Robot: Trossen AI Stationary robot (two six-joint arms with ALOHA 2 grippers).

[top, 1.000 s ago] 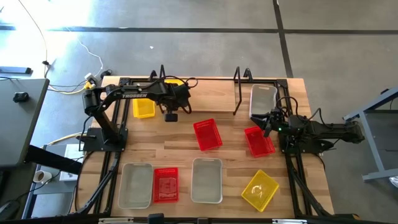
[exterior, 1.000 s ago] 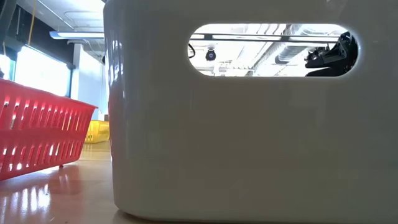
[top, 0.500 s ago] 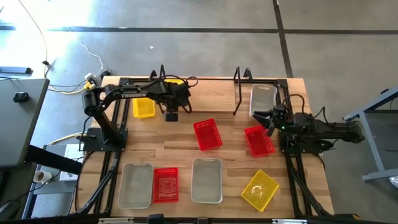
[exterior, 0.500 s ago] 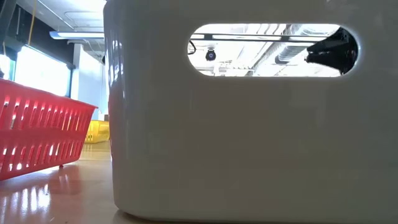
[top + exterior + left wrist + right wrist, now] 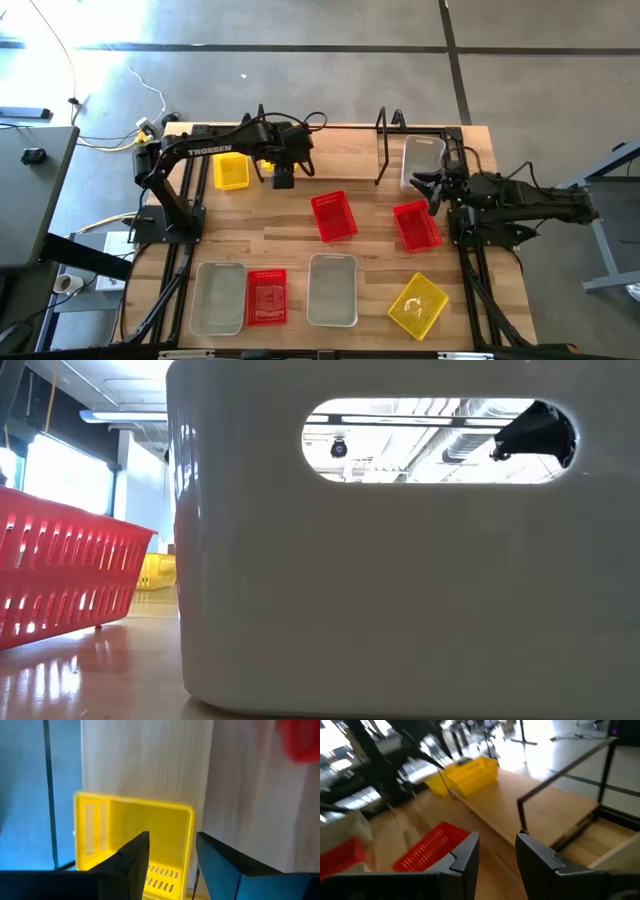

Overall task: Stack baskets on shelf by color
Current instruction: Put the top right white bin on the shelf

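Note:
My left gripper [image 5: 170, 865] is open and hangs over a yellow basket [image 5: 132, 835] by the table's far edge; nothing is between its fingers. In the high view my left arm covers most of that basket. A second yellow basket [image 5: 231, 172] lies just left of it. The shelf's black looped ends [image 5: 385, 150] stand at the far side. My right gripper [image 5: 435, 188] is open in the air between a grey basket [image 5: 423, 160] and a red basket [image 5: 416, 226]. Another red basket [image 5: 333, 216] lies mid-table.
Along the near edge lie a grey basket [image 5: 218, 297], a red one [image 5: 266, 296], a grey one [image 5: 332, 290] and a tilted yellow one [image 5: 418, 305]. The grey basket's wall [image 5: 370, 580] fills most of the low view. The arm bases stand at both sides.
My left gripper has risen off the yellow basket at the far edge with its fingers parted; the basket has stayed where it was. My right gripper has gone up and rolled a little, staying above the red basket on the right.

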